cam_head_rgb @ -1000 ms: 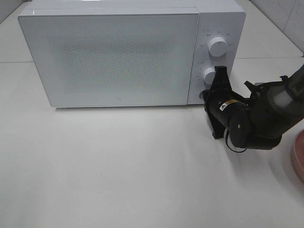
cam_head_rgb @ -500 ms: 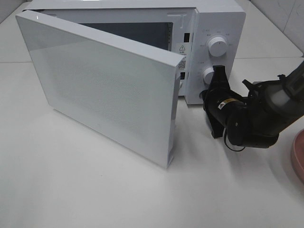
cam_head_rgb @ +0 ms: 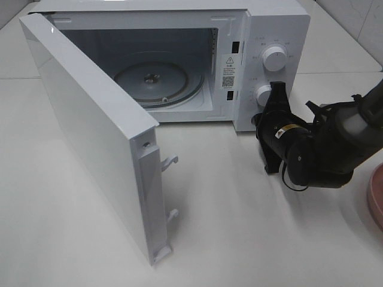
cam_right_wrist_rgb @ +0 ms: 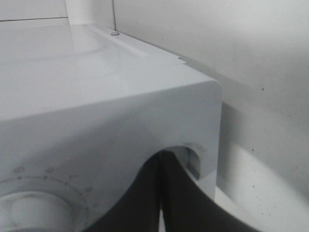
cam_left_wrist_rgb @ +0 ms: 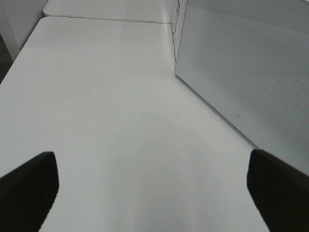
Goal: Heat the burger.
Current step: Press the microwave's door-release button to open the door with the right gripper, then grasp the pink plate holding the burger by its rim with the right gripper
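The burger is out of view in every frame. The white microwave [cam_head_rgb: 278, 30] stands at the back with its door [cam_head_rgb: 90, 137] swung wide open to the left. Its glass turntable [cam_head_rgb: 158, 81] is bare. My right gripper [cam_head_rgb: 260, 119] is at the microwave's lower right front corner, below the two knobs. In the right wrist view its fingers [cam_right_wrist_rgb: 140, 198] are pressed together, with the tips [cam_right_wrist_rgb: 162, 162] at a round recess in the panel. My left gripper [cam_left_wrist_rgb: 154, 193] is open and empty above bare table beside the door's outer face [cam_left_wrist_rgb: 241, 63]; it does not show in the exterior high view.
The rim of a pink plate [cam_head_rgb: 377, 200] shows at the right edge, in front of my right arm. The open door reaches far out over the front left of the white table [cam_head_rgb: 251, 239]. Two white knobs [cam_head_rgb: 273, 58] are on the microwave's panel.
The microwave door has gone from closed to half open to wide open, swinging out to the left. My right gripper has stayed at the panel's lower corner.
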You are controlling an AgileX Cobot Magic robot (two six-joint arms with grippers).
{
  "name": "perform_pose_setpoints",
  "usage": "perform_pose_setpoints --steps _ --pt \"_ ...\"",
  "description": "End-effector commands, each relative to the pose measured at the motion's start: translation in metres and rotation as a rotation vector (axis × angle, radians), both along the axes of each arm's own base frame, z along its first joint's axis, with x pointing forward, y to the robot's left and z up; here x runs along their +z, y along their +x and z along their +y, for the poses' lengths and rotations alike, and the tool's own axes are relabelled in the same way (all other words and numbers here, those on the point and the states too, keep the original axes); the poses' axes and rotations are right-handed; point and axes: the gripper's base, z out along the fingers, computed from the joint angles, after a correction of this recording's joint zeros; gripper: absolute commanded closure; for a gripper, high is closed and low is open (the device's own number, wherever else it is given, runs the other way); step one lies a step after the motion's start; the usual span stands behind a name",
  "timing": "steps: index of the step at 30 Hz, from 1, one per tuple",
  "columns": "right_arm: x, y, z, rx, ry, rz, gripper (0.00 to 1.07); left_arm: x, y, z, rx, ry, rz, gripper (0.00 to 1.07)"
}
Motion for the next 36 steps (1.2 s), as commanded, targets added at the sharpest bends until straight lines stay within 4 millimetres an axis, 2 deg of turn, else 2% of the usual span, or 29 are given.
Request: perform_pose_setpoints --steps 1,5,14,16,19,24,27,29,30,32,35,36 --pt "0.021 0.003 0.001 -0.019 0.036 -0.15 1.07 0.0 -0.001 0.0 -0.006 -0.003 -0.004 0.09" --pt "0.018 -0.013 0.009 0.032 0.046 -0.104 1.07 0.0 -0.001 0.0 -0.006 -0.003 -0.004 0.09" --pt "0.026 -0.031 0.006 0.077 0.022 -0.064 1.07 0.0 -0.001 0.0 -0.006 -0.003 -0.004 0.09" --pt "0.029 -0.043 0.003 0.106 0.008 -0.021 1.07 0.0 -0.001 0.0 -0.006 -0.003 -0.004 0.09" --pt "0.03 -0.047 0.001 0.114 0.004 -0.011 1.07 0.0 -0.001 0.0 -0.006 -0.003 -0.004 0.09" --pt "0.053 -0.066 -0.004 0.196 -0.091 0.053 1.07 0.0 -0.001 0.0 -0.006 -0.003 -0.004 0.09" --pt "0.058 -0.068 -0.004 0.213 -0.108 0.071 1.07 0.0 -0.001 0.0 -0.006 -0.003 -0.004 0.09" --pt "0.071 -0.077 -0.005 0.321 -0.242 0.13 1.07 0.0 -0.001 0.0 -0.006 -0.003 -0.004 0.09" --pt "0.071 -0.077 -0.005 0.321 -0.242 0.13 1.07 0.0 -0.001 0.0 -0.006 -0.003 -0.004 0.09" --pt "0.081 -0.082 -0.005 0.414 -0.374 0.117 1.07 0.0 -0.001 0.0 -0.006 -0.003 -0.004 0.09" --pt "0.085 -0.084 -0.006 0.438 -0.407 0.114 1.07 0.0 -0.001 0.0 -0.006 -0.003 -0.004 0.09" --pt "0.09 -0.087 -0.006 0.497 -0.487 0.104 1.07 0.0 -0.001 0.0 -0.006 -0.003 -0.004 0.09"
